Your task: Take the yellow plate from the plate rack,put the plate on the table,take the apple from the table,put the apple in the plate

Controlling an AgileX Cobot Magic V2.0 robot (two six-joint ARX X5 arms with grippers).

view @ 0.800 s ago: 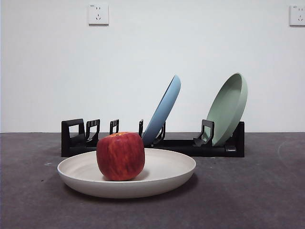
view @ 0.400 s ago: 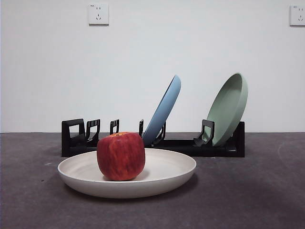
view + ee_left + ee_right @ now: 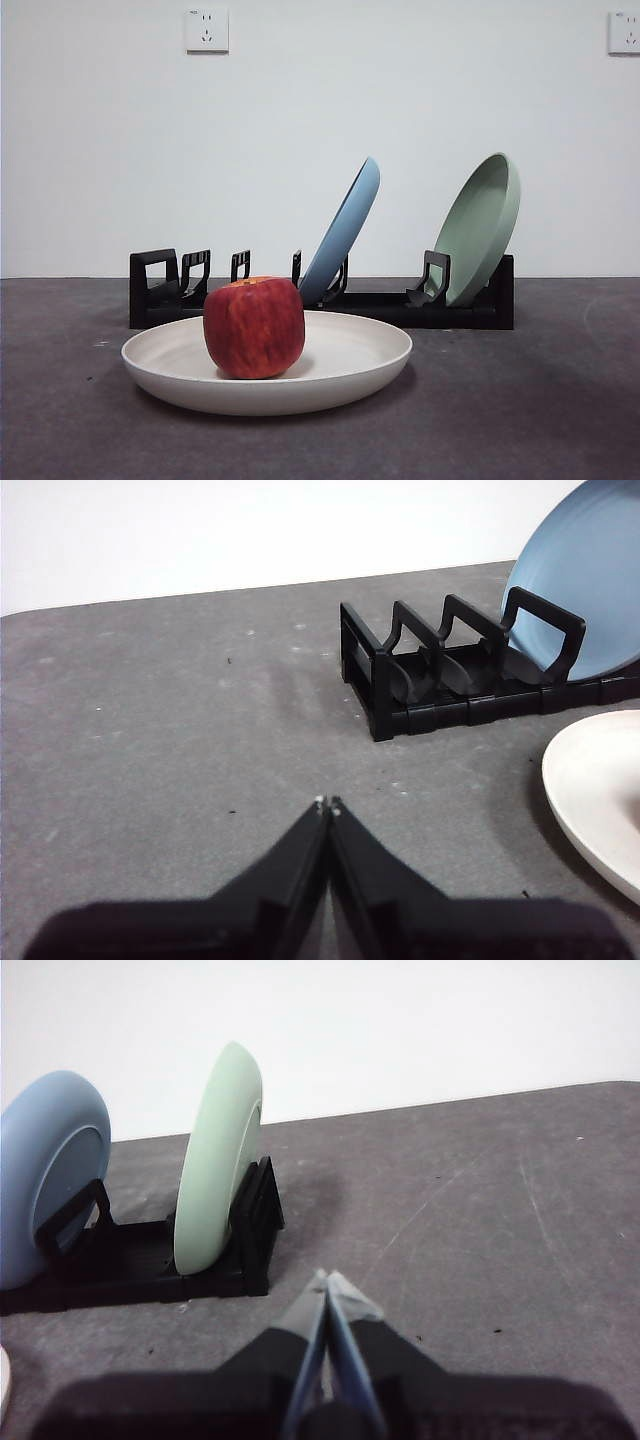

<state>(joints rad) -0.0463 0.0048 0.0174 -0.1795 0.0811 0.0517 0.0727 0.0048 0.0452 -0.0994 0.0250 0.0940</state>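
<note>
Behind my workspace stands a plain white wall [image 3: 320, 140], matte and evenly lit, no shadows of note on it. Two white wall sockets are mounted high on it in my front view: one socket [image 3: 206, 30] toward the upper left, a second socket [image 3: 623, 32] cut by the upper right edge. The wall meets the dark grey surface in a straight horizontal line. My wrist views show the same bare white wall behind that surface. Light is soft and diffuse; I cannot tell its source.
</note>
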